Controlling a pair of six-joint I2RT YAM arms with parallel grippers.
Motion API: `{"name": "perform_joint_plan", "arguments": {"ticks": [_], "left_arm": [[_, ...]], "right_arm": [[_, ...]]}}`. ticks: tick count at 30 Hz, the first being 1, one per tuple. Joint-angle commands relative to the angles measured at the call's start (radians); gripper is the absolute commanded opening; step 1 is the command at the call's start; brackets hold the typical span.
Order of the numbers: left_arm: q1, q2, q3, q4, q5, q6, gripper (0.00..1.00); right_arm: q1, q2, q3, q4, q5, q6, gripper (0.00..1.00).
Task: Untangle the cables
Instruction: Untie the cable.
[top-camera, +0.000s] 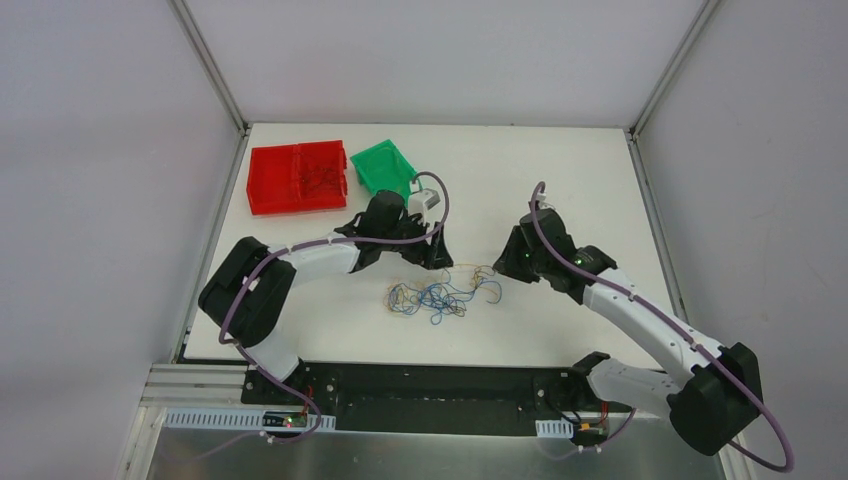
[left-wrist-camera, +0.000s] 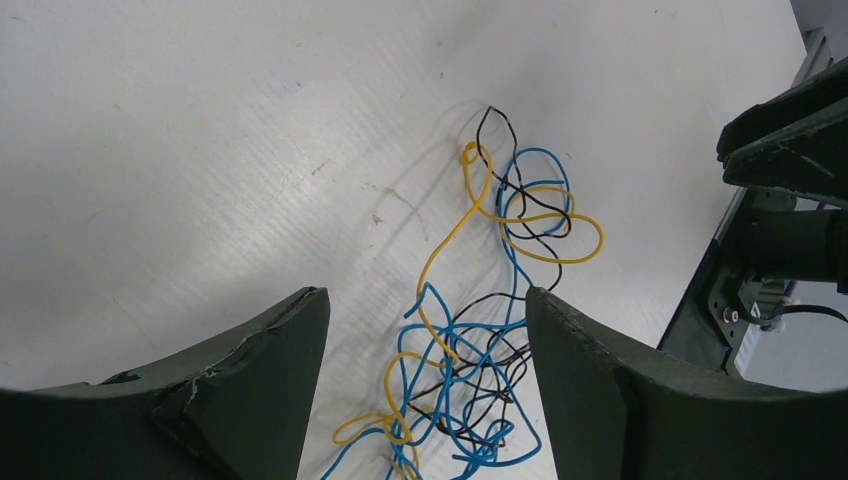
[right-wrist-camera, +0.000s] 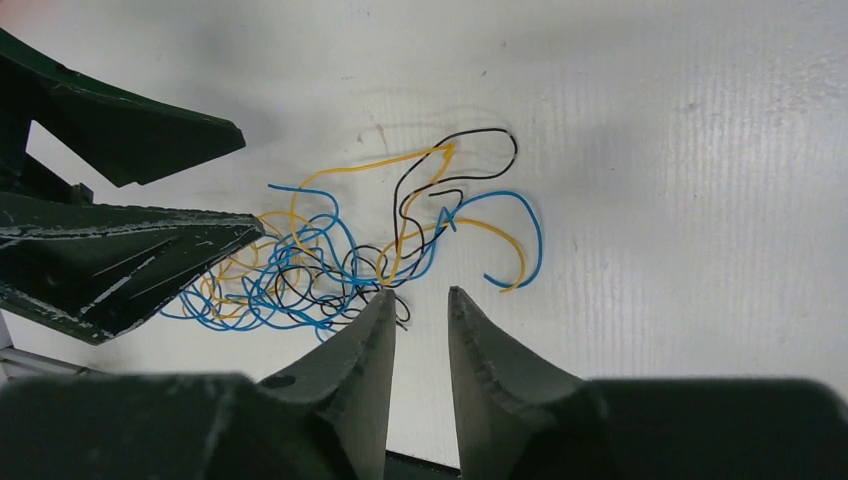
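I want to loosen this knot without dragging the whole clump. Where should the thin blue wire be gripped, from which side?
Grip the thin blue wire on its outer arc, which curves away from the tangled clump of cables onto bare white table. Come down with the right gripper from the open side; probably only that strand gets pinched.

- Cables (top-camera: 437, 296): blue, yellow-orange and black strands mixed, with blue the most frequent. Yellow-orange loops sit at the clump's 9 o'clock end. No purple strand is present.
- Table (top-camera: 560, 180): plain white, with a faint ribbed grain in the wrist views.
- Tray (top-camera: 298, 178) at the table's 10 o'clock: translucent red.
- Smaller tray (top-camera: 385, 165) at 11 o'clock: green.
- Left gripper (left-wrist-camera: 425, 298) and right gripper (right-wrist-camera: 420, 293): very dark green, with pale scuffs along the edges.
- Left arm (top-camera: 320, 260) and right arm (top-camera: 640, 315): white links, black joints.
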Motion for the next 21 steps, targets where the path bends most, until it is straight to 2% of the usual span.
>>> {"name": "perform_joint_plan", "arguments": {"ticks": [1, 3, 6, 13, 21], "left_arm": [[-0.019, 0.028, 0.048, 0.002, 0.037, 0.004, 0.73], [-0.027, 0.039, 0.059, -0.002, 0.048, 0.005, 0.73], [-0.043, 0.051, 0.069, -0.004, 0.055, 0.008, 0.72], [-0.048, 0.056, 0.079, -0.018, 0.052, 0.011, 0.71], [-0.057, 0.057, 0.083, -0.017, 0.060, 0.008, 0.71]], "right_arm": [[0.002, -0.047, -0.004, -0.044, 0.016, 0.016, 0.38], [0.003, -0.055, -0.001, -0.046, 0.016, 0.018, 0.46], [0.003, -0.053, 0.015, -0.062, 0.018, 0.022, 0.53], [0.003, -0.056, 0.027, -0.051, -0.016, 0.056, 0.57], [0.003, -0.134, 0.003, -0.088, 0.003, 0.070, 0.61]]}}
